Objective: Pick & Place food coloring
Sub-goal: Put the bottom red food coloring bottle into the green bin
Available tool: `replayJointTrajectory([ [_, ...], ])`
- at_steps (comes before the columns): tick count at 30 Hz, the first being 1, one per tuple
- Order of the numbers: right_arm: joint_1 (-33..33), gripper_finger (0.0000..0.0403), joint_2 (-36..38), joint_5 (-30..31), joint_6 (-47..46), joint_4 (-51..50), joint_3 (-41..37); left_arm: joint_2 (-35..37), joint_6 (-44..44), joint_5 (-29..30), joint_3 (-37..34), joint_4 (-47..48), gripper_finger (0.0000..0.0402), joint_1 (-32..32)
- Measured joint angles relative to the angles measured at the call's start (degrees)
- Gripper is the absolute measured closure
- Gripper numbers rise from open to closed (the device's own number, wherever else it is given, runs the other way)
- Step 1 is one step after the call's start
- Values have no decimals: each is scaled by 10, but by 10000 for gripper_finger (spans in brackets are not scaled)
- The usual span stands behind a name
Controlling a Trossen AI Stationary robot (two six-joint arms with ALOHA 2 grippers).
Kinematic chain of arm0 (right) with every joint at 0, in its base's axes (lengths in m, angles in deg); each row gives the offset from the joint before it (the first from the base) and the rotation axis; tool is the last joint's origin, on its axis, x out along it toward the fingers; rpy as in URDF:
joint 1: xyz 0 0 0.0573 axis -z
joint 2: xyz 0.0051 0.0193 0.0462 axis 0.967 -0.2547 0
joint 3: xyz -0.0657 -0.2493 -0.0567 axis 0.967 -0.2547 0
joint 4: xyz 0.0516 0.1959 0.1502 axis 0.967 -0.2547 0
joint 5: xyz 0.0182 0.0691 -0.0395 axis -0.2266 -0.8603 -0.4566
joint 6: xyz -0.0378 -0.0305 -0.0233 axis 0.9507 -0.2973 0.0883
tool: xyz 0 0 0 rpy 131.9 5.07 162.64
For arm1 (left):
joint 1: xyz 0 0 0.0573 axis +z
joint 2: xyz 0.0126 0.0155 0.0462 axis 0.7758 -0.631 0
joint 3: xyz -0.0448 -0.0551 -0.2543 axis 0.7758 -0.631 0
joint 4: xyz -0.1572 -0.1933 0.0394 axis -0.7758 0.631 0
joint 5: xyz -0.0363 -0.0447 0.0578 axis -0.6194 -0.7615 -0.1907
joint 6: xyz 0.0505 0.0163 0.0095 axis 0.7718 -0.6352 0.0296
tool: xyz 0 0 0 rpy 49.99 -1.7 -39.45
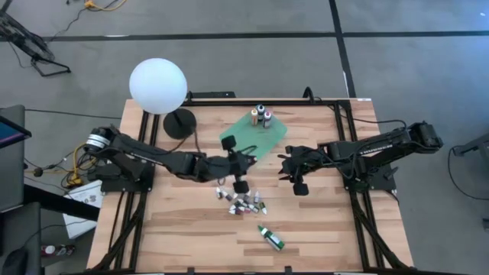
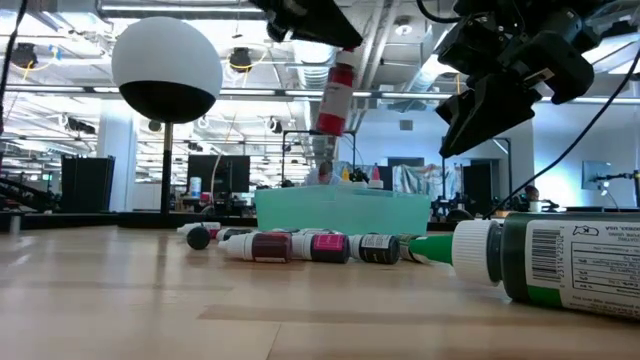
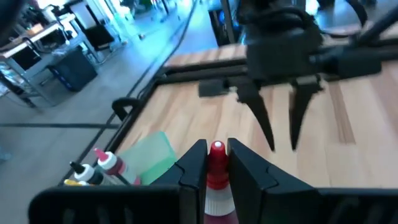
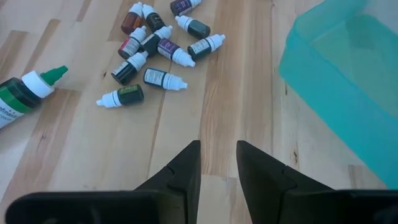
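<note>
Item: red food-coloring bottle, clenched between the left gripper fingers, carried clear of the table, cap pointing up

Carrier position: above mid-table, just near of the green tray, over the far edge of the bottle pile

Stock remaining: a cluster of small dropper bottles lying flat at centre; one larger green bottle alone, nearer the front edge

Already placed: three bottles upright at the tray's far end

Right gripper: hovering right of centre, jaws slightly parted, grasping nothing

Step in hand, as judged: transport of a picked bottle toward the tray

Next move calls for: a short reach farther back, lowering onto bare tray surface, then release upright

Room: tray's near half open; right gripper close by on the right, white globe lamp far left, well apart
</note>
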State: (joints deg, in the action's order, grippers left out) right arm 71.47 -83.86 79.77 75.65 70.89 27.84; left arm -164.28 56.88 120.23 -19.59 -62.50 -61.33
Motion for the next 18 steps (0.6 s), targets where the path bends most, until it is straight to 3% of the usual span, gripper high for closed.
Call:
replayJointTrajectory([
  [6, 1, 307, 0, 0, 4, 6, 0, 43, 0, -21, -116, -154, 358, 39],
  [18, 1, 307, 0, 0, 10, 19, 0, 45, -24, -67, -292, -460, 358, 110],
])
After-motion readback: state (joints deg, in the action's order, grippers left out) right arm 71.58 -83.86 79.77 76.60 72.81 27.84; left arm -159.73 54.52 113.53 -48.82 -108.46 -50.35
